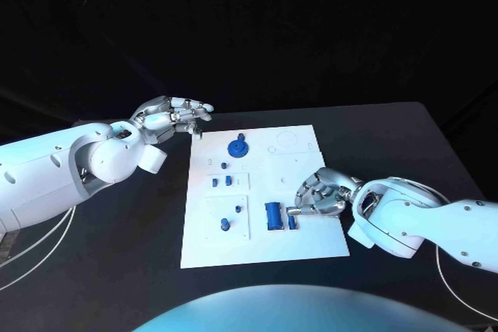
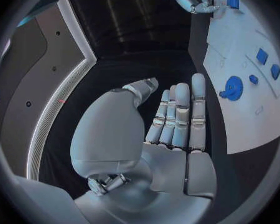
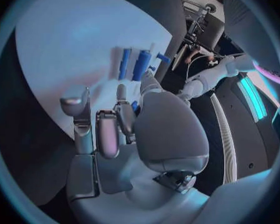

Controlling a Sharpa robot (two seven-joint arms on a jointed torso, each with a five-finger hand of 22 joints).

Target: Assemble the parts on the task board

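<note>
On the black bench [image 1: 124,274] lies the white board [image 1: 301,242], its long side running away from the robot.

Nearest, the right hand [image 1: 322,194] hovers well over the board's right edge, fingers curled down toward the surface. In the right wrist view a small blue bit shows between the fingertips [image 3: 121,97], but I cannot tell whether the right hand is clamped on it or merely touching it. Just left of that hand lies a blue block [image 1: 274,215] with a thinner blue bar [image 1: 291,221] beside it; the right wrist view shows the pair as two parallel blue pieces just beyond the fingers.

Further left, in a recessed panel, stand two small blue pegs [image 1: 225,223]. Past them, another panel holds two little blue pieces [image 1: 221,181], with a single tiny one [image 1: 225,165] just beyond.

Toward the far end sits a round blue gear [image 1: 239,147] with a knob on its rim.

Farthest, the left hand [image 1: 173,116] hovers off the board's far left corner, above the bench. Its fingers [image 2: 180,114] lie straight and side by side, holding nothing.
</note>
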